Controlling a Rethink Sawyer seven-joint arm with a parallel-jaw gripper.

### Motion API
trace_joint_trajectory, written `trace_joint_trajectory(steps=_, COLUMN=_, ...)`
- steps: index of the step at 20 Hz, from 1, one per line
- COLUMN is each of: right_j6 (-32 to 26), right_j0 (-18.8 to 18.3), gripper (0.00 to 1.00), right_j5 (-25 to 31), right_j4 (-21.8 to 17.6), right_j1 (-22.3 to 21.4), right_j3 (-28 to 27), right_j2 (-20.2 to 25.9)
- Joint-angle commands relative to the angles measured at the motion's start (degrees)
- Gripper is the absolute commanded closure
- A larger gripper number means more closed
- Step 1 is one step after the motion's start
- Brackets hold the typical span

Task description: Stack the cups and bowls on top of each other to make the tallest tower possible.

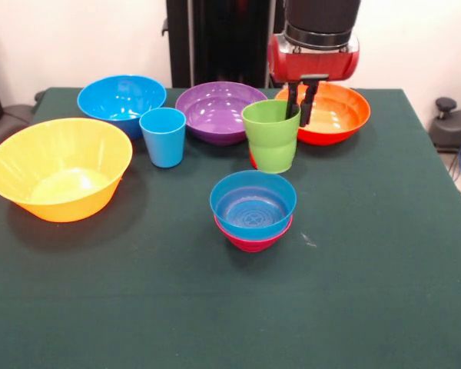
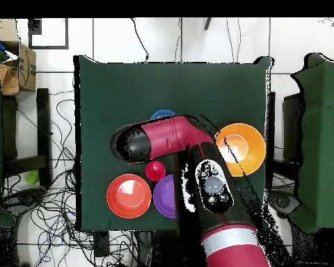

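The pincer (image 1: 300,105) grasps the green cup (image 1: 271,137) by its rim; I would carry it across, then lower it centred into the blue bowl (image 1: 253,204).

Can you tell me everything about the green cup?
The green cup is a shiny lime plastic tumbler with no handle and a faint ridge round its middle. It is held upright in the air near the table's middle, in front of the purple bowl and red-orange bowl. A bit of red shows behind its base. One finger of the robot's hand dips inside its rim, the other stays outside.
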Motion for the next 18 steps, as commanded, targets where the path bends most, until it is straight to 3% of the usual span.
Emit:
trace_joint_trajectory(steps=1, right_j6=-15.38, right_j0=-1.85, gripper=1.0, right_j5=4.59, right_j4=-6.47, right_j1=3.37, right_j3=-2.31, right_j2=5.24)
trace_joint_trajectory(steps=13, right_j6=-17.88, right_j0=-6.27, gripper=1.0, right_j5=4.4, right_j4=-10.81, right_j1=6.17, right_j3=-3.74, right_j2=7.48)
trace_joint_trajectory(steps=18, right_j6=-17.27, right_j0=-6.16, gripper=1.0, right_j5=5.1, right_j4=-12.08, right_j1=8.09, right_j3=-6.43, right_j2=8.5)
